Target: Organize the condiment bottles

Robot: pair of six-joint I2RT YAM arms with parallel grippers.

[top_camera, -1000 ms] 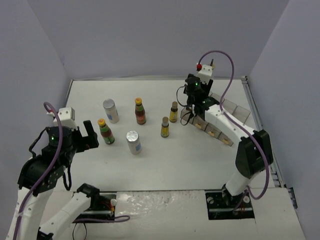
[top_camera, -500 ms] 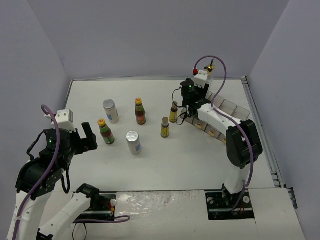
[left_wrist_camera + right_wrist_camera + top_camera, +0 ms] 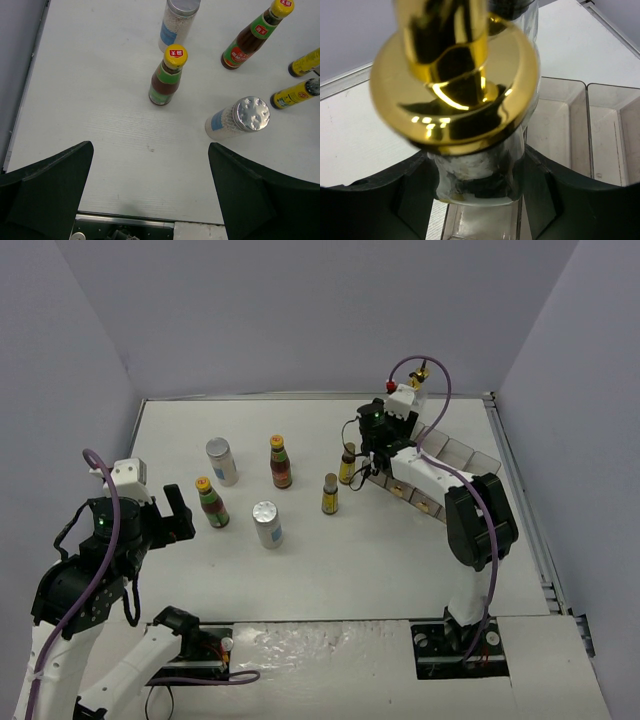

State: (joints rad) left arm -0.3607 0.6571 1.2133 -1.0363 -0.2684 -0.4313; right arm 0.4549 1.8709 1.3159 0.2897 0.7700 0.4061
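My right gripper (image 3: 411,391) (image 3: 477,187) is shut on the neck of a clear glass bottle (image 3: 475,167) just under its gold pourer (image 3: 420,370) (image 3: 455,90), held upright over a compartment of the clear rack (image 3: 455,462) (image 3: 560,125). Another clear glass bottle shows just behind it. My left gripper (image 3: 176,510) (image 3: 150,147) is open and empty, left of a red-sauce bottle (image 3: 211,503) (image 3: 167,77). The second red-sauce bottle (image 3: 280,462) (image 3: 250,37), two white shakers (image 3: 221,461) (image 3: 266,525) and two small dark yellow-labelled bottles (image 3: 329,494) (image 3: 347,464) stand mid-table.
The rack runs diagonally along the right side, close to the right arm's forearm. The small dark bottle at the back stands just left of the right wrist. Walls enclose the table at the back and on both sides.
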